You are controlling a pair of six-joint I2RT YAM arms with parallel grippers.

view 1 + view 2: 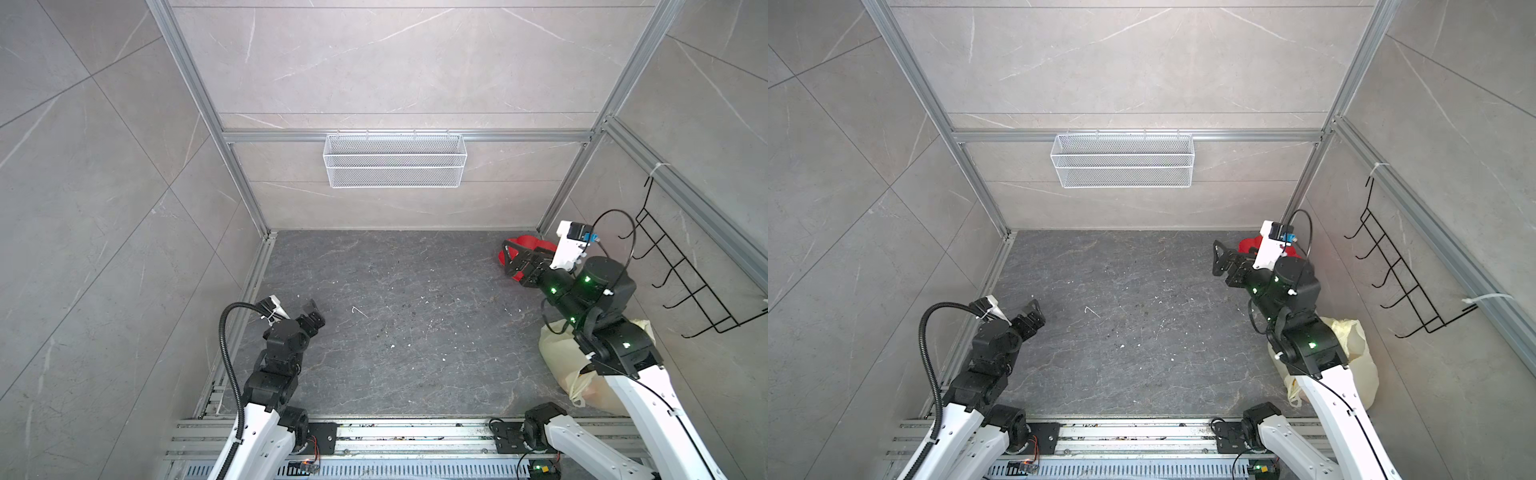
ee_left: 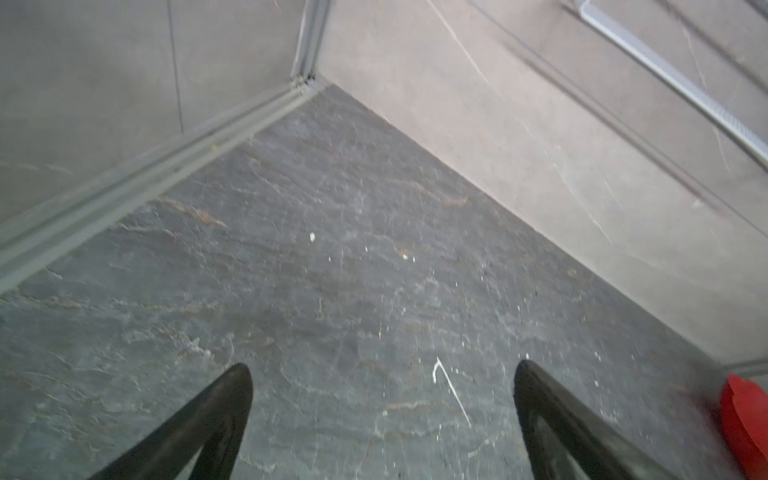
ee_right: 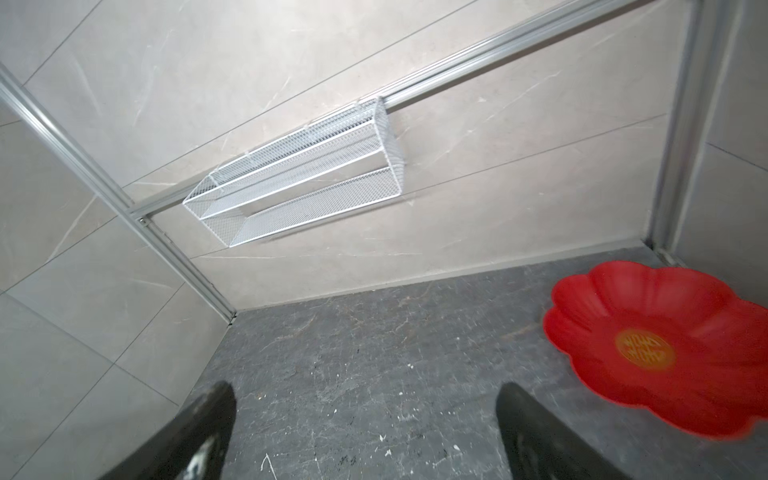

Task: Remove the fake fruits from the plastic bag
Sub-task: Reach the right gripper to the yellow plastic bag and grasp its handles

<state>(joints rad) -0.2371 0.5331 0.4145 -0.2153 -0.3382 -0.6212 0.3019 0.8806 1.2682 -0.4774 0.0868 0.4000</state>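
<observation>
The plastic bag [image 1: 557,353] [image 1: 1360,345], pale yellow and crumpled, lies at the near right of the dark floor, partly under my right arm. The fake fruits are hidden; only a faint orange tint shows through the bag. My right gripper [image 1: 508,262] [image 1: 1217,259] [image 3: 365,387] hovers open and empty beyond the bag, next to the red flower-shaped dish [image 1: 525,241] [image 3: 656,345]. My left gripper [image 1: 313,313] [image 1: 1032,311] [image 2: 382,368] is open and empty over the bare floor at the near left, far from the bag.
A white mesh basket [image 1: 395,160] hangs on the back wall. A black wire hook rack [image 1: 685,282] is mounted on the right wall. Aluminium rails [image 1: 415,432] run along the front edge. Walls enclose the floor on three sides.
</observation>
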